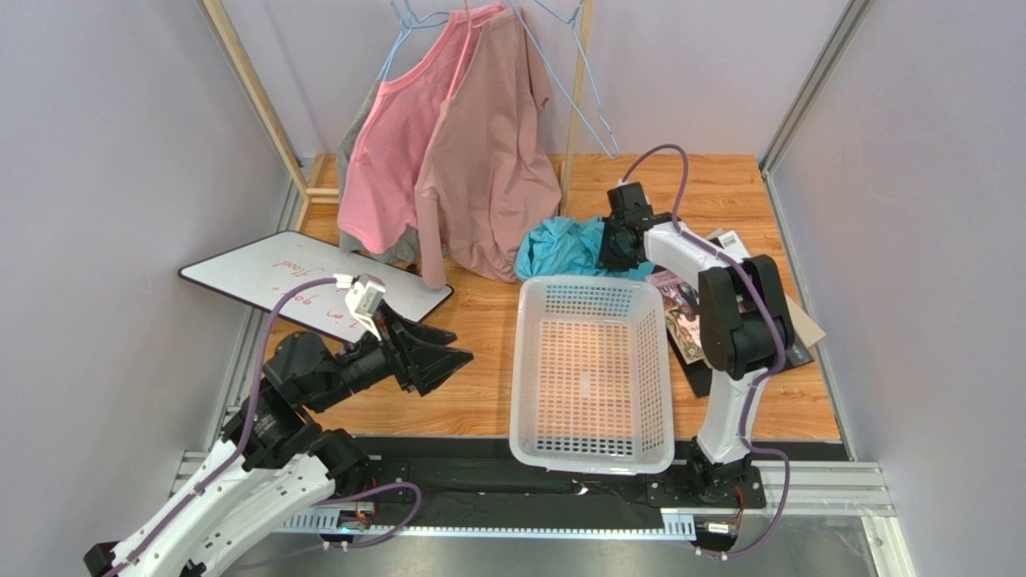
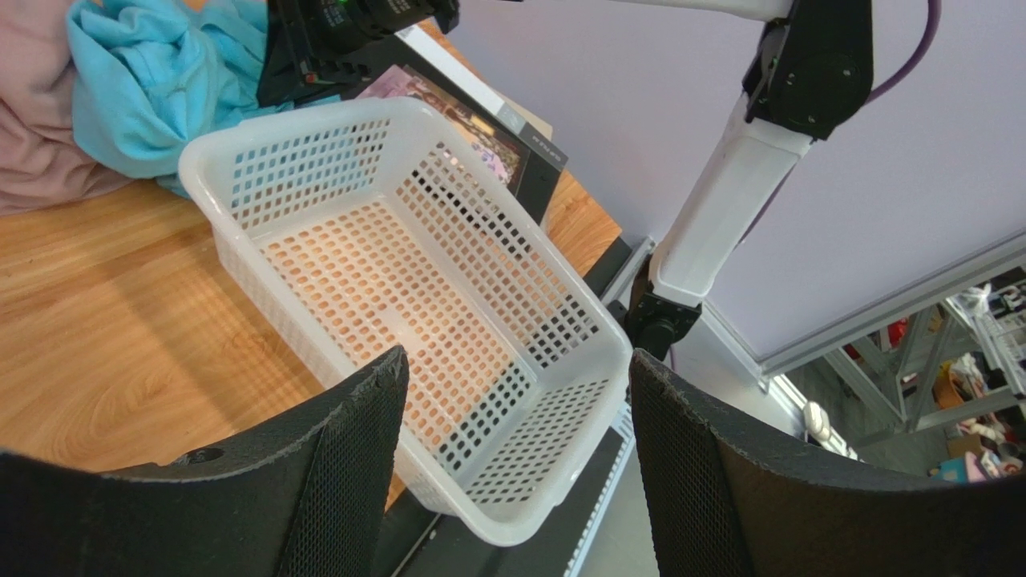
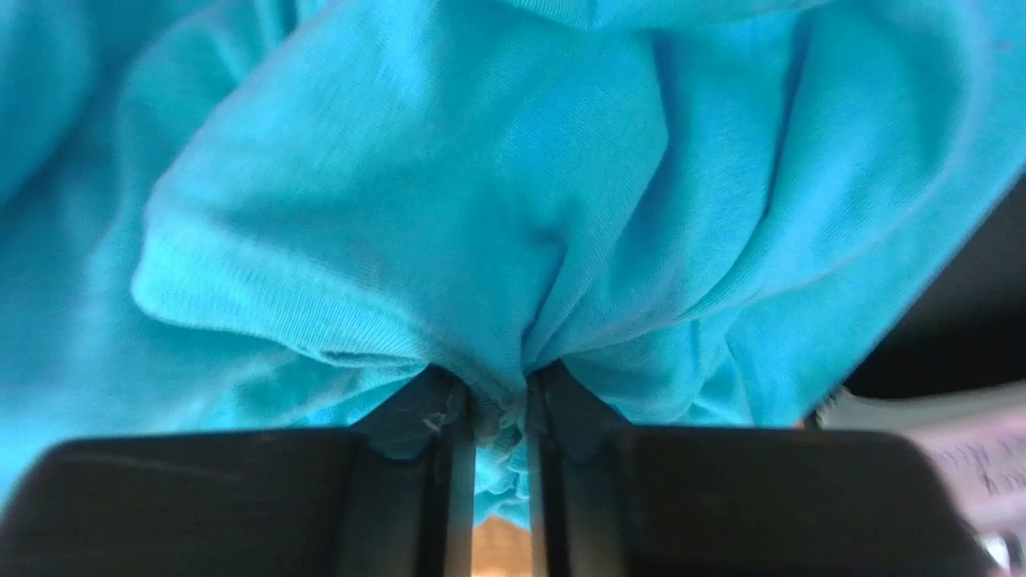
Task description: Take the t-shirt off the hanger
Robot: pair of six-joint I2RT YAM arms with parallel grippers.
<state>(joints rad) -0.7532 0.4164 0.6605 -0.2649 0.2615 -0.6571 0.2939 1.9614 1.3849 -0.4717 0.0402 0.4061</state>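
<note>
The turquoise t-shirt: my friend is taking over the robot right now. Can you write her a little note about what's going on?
Left gripper: open and empty, hovering beside the white basket.
Right gripper: shut on a fold of the t-shirt.
T-shirt: crumpled on the table, just behind the basket.
Hanger: hangs bare at the back, right of the brown-pink shirt.
Done: the t-shirt looks to be off the hanger.
Left: probably just lifting the heap to check no wire hides in it, then setting it down. The basket has nothing in it.
</note>
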